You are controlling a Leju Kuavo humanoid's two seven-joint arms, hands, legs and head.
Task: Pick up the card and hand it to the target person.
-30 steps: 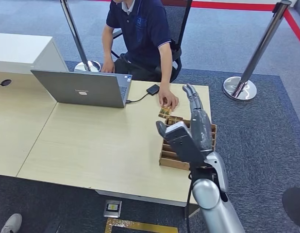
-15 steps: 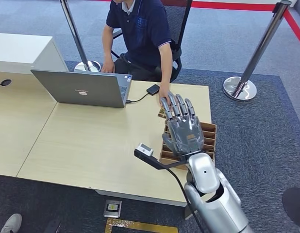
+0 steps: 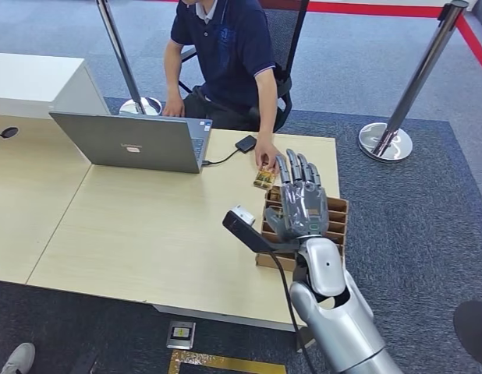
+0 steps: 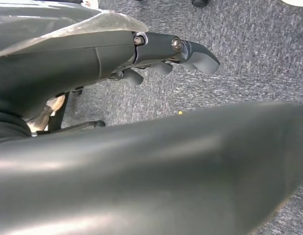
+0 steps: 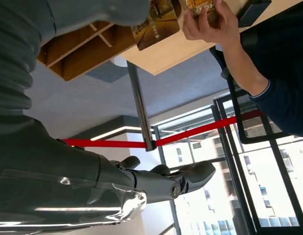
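Desk (image 3: 139,234): slotted wooden tray (image 3: 338,222), card (image 5: 155,22) apparently inside; right robot hand (image 3: 300,202) above.

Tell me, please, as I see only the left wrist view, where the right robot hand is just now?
Observer: In the head view, the right robot hand hovers with fingers spread above the brown wooden divided tray on the pale wooden table.
Operator: Does it hold the card?
Observer: No, it holds nothing; the small gold-brown card lies on the table beside the tray.
Operator: Is anyone touching that card?
Observer: Yes, the seated person's hand rests its fingers on it.
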